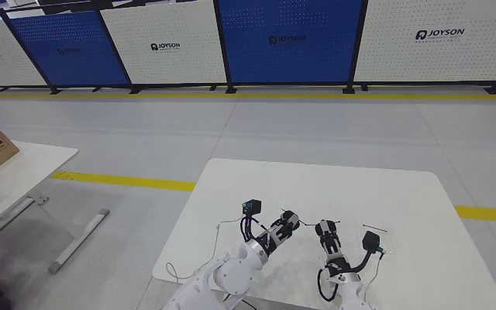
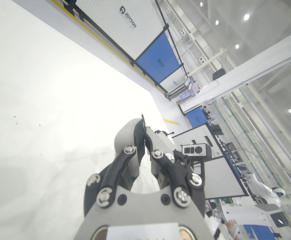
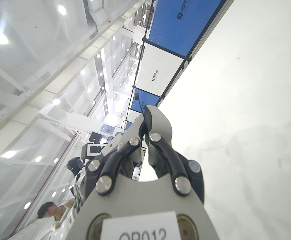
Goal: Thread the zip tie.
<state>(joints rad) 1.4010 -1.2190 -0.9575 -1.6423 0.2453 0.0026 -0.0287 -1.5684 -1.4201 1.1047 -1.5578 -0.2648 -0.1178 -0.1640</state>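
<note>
The white tabletop (image 1: 349, 186) is sitting on a pale grey floor (image 1: 155, 132) and is showing a few faint scuffs and tiny dark specks in the wrist views. Both arms are reaching over its near edge, side by side.

The left end effector (image 1: 291, 219) (image 2: 144, 129) is pinching its fingers together on the zip tie (image 1: 306, 223) (image 2: 143, 117), and a thin black tip of the strip is poking out past the fingertips. The right end effector (image 1: 327, 227) (image 3: 146, 111) is likewise clamping narrow on the zip tie (image 3: 137, 97), with the tie's small square head sticking out beyond its pads. In the top view the tie is showing as a thin dark line running between the two end effectors, just above the tabletop near its front.

A short thin dark strip (image 1: 374, 228) is lying on the tabletop just beside the right arm; it is too small to identify.

A yellow line (image 1: 124, 181) is crossing the floor behind the tabletop, and a second one is running along the foot of a row of blue and white perforated panels (image 1: 287, 39) closing off the far side. A second white table (image 1: 31, 163) is standing at the left edge. Bright ceiling lights (image 2: 246, 16) are shining overhead in a tall hall.
</note>
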